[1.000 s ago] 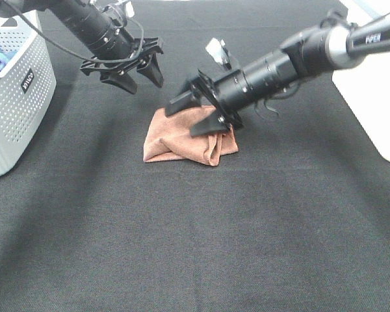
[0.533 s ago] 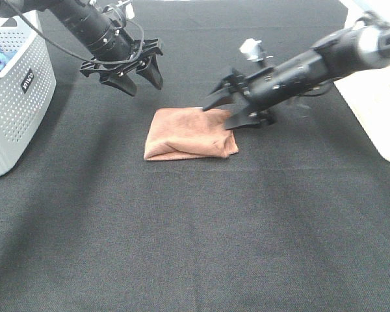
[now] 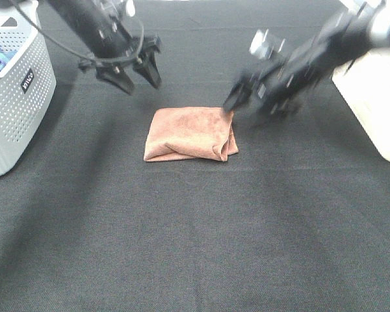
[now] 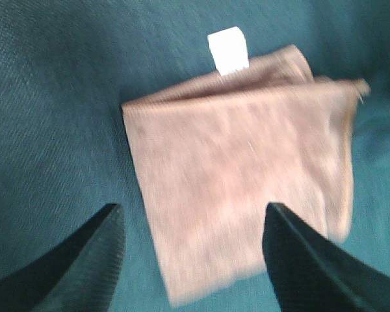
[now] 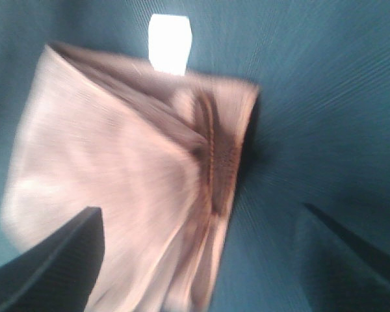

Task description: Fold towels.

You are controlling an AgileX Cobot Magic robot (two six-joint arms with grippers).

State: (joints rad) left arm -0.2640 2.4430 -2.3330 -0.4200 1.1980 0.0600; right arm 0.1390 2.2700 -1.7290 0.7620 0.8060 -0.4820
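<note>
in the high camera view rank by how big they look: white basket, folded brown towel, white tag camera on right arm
1. white basket, cropped by the frame edge.
2. folded brown towel.
3. white camera block on the right arm, blurred.

The towel (image 3: 191,134) is soft, fuzzy terry cloth, matt. The table (image 3: 195,234) wears dark, matt woven fabric. The basket (image 3: 16,97) is perforated plastic.

Evenly lit from above in the high view; soft shadows on the black tabletop (image 3: 195,227). Overexposed at right, on the white box (image 3: 377,104). Motion-smeared around the right gripper (image 3: 247,97). Blurred throughout both wrist views, worst over the towel (image 5: 117,195); teal cast, blown-out white patch (image 4: 227,51).
</note>
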